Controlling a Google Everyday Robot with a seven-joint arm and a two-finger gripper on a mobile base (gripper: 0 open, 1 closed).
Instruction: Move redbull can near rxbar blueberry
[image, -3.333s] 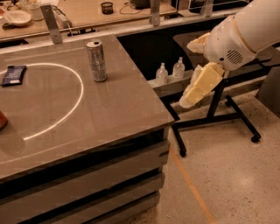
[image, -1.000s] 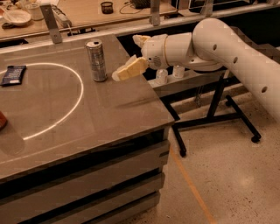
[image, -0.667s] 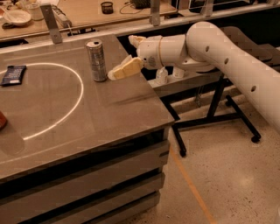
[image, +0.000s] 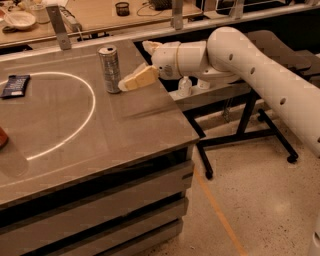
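At far right of worktop (image: 125, 130): redbull can (image: 109, 69) upright. End effector (image: 128, 83) low, just beside can's right flank, likely set for side grasp; gripper open. rxbar blueberry (image: 15, 85) flat at far left, well apart.

My gripper (image: 134, 80) sits just beside the can (image: 109, 67), whose print is too blurred to read. The arm (image: 270, 80) runs off the right edge, and a reddish thing (image: 2, 137) is cut by the left edge.
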